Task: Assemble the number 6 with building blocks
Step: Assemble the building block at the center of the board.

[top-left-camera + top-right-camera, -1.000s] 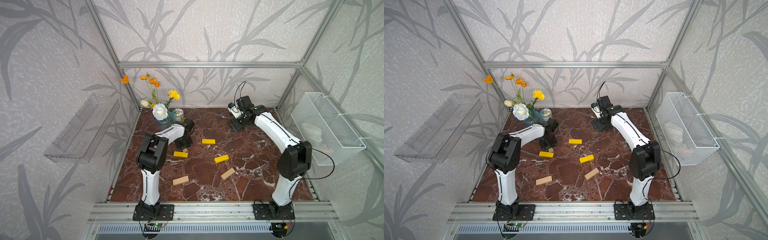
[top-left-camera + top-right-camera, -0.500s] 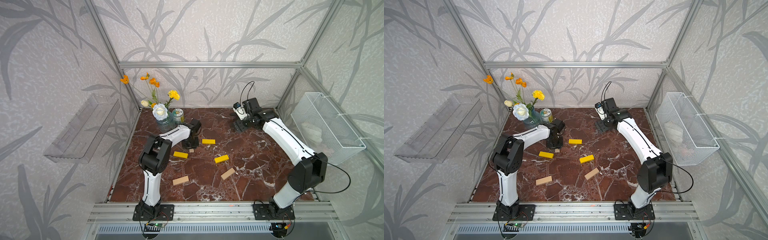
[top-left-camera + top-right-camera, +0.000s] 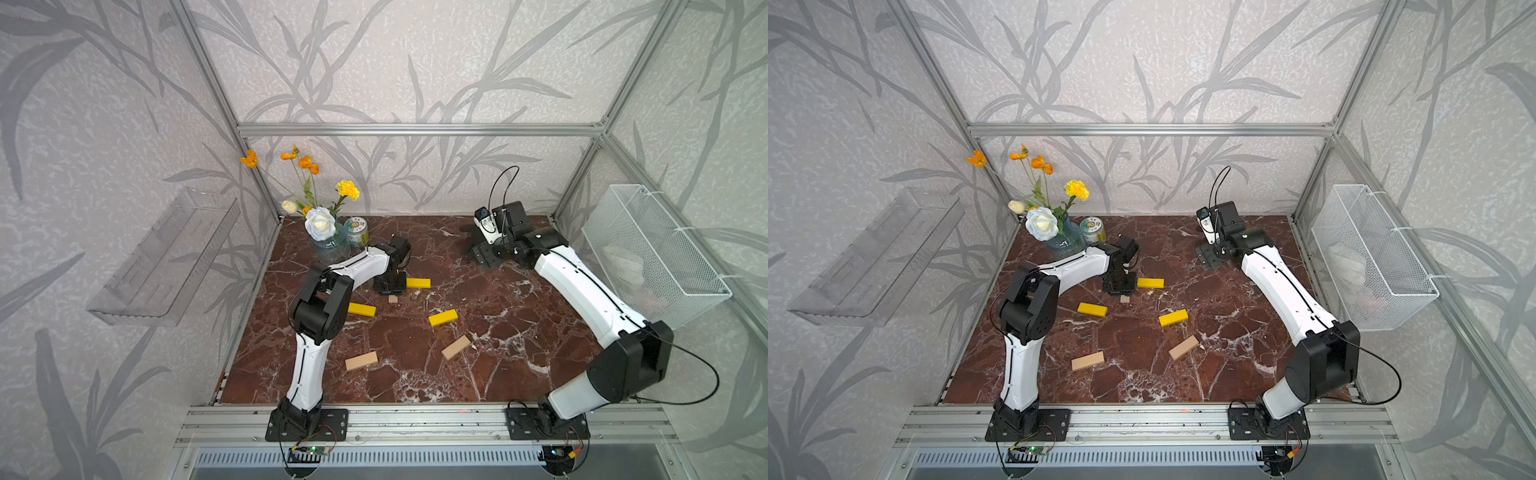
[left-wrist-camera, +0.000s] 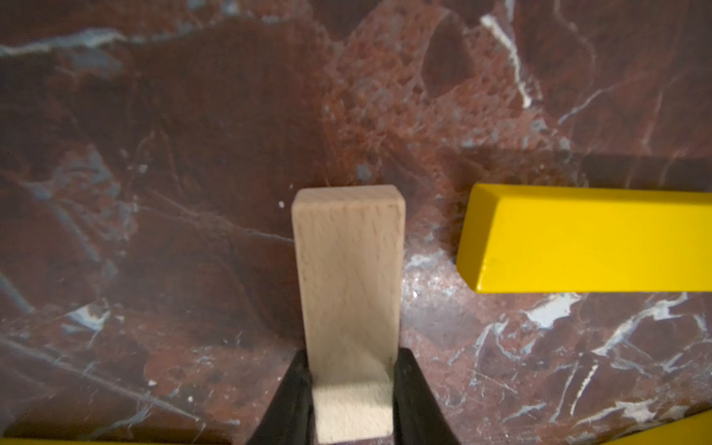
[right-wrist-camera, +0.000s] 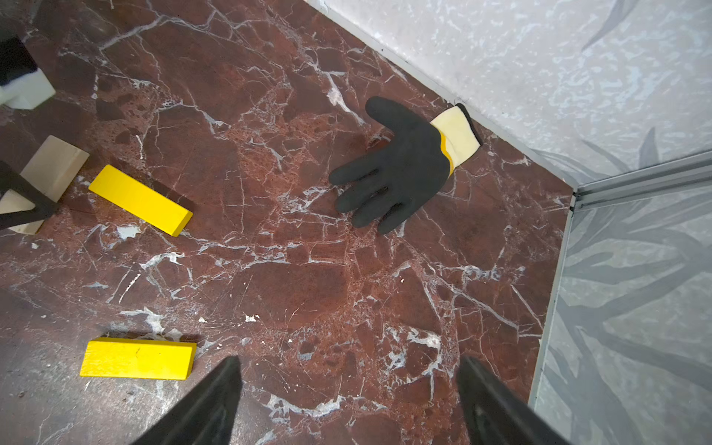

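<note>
The pale wood bar (image 4: 348, 293) is in the left gripper (image 4: 350, 389), pinched at one end between jaws shut tight on its narrow sides, its free end reaching out ahead of the fingertips, low over the marble tabletop (image 4: 154, 154); whether that end touches the marble we cannot tell. Just off one side of the grip, across a small gap and lying crosswise to it, is a yellow bar (image 4: 585, 242). We judge the step in hand to be laying the wood bar at that yellow end as a first corner of the number 6, which is not yet formed. To do it well we would keep the two bars square, lower the wood one flat, and open only once it rests, so the jaws do not nudge the neighbour. Behind the hand, toward the arm's base, the other building blocks lie scattered: a second yellow bar (image 3: 361, 309), a third yellow bar (image 3: 443, 317), a nearer wood bar (image 3: 361, 360) and a slanted wood bar (image 3: 456, 347). The right gripper (image 5: 346, 389) hangs well apart from all this, jaws wide and holding nothing. Its wrist view shows a black glove (image 5: 400, 165) ahead of its fingertips by the wall, mostly hidden in both top views. Both wrist views show the gap between the bars; only the top views show the whole spread.
</note>
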### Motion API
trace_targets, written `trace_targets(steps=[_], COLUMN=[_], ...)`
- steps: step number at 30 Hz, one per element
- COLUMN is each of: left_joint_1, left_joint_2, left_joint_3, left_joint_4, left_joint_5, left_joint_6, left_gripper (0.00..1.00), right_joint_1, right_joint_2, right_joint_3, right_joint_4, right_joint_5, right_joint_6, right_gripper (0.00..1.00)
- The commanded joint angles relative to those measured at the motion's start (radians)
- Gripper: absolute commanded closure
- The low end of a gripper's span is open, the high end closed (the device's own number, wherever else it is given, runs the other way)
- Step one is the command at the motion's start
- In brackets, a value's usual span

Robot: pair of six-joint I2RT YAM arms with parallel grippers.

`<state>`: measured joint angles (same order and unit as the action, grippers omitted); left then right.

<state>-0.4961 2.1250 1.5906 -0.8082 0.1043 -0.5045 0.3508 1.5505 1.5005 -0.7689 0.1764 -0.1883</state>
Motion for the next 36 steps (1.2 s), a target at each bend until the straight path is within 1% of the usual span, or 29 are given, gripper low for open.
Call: trace_targets(steps=[1,6,13,36], left_joint_1=[-0.006,-0.007,-0.021,-0.054], left_joint_2=[0.03,0.055,0.055,0.039], left_joint_3=[0.036,0.064,0.071,0.032], left_joint_4=[-0.02,-0.032,-0.044,-0.045], left_joint_5=[0.019,0.037,0.045,0.035], left_joint_6=[0.023,0.029,0.034,0.026], left_gripper=[0.89,0.89,0.89,0.89], right_joint_1=[-0.006,-0.008,-0.011,-0.015], right_joint_2=[-0.039,-0.043,-0.05,-0.076], right_joint_3=[-0.016,-0.02,-0.029,-0.066], right_joint_4=[0.022,0.025,0.035,0.052], right_joint_5=[0.031,0.039,0.05,0.059], right_joint_6=[0.012,0.01,0.009,0.01], right_gripper=[0.12,0.12,0.12,0.12])
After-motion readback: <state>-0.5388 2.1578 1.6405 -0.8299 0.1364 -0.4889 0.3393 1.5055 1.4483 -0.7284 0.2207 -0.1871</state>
